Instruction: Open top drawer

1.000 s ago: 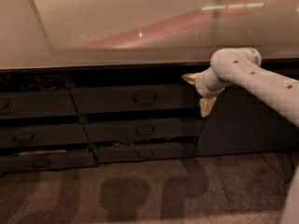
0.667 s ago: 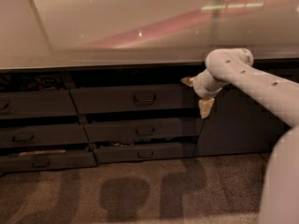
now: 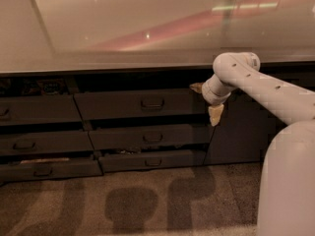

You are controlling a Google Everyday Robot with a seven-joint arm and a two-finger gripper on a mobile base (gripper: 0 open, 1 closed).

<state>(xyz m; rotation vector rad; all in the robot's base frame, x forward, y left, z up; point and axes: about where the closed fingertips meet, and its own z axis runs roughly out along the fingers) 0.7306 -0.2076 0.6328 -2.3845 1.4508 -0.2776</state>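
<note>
At far left a column of narrower drawers (image 3: 39, 109) sits under the counter (image 3: 123, 63). None of these belongs to the task.

Next to the right is the centre column. The top drawer (image 3: 113, 104) lies directly below the counter edge. Its front is long and flat and runs horizontally, and it looks shut or nearly so. Its handle (image 3: 152, 103) is a small dark loop at mid-front, also lying horizontally. Below it are the middle drawer (image 3: 123, 137) and the bottom drawer (image 3: 128, 161), both shorter and with similar handles.

The gripper (image 3: 206, 101) hovers at the right end of the top drawer's front, near the seam with the cabinet door (image 3: 241, 132). Its two tan fingers (image 3: 215, 116) are spread apart and hold nothing. One tip points left toward the drawer and the other points down.

The handle lies to the gripper's left, at about the same height, with bare drawer front between them. Nothing stands in that path. The coming move probably calls for closing the fingers right where they are, at the right end of the drawer's front, and pulling outward, away from the cabinet. The middle drawer's front is close below and could be caught by mistake if the gripper sinks.

The arm (image 3: 275, 90) runs off to the right, and the pale base (image 3: 288, 181) fills the lower right corner over the floor (image 3: 74, 205).
</note>
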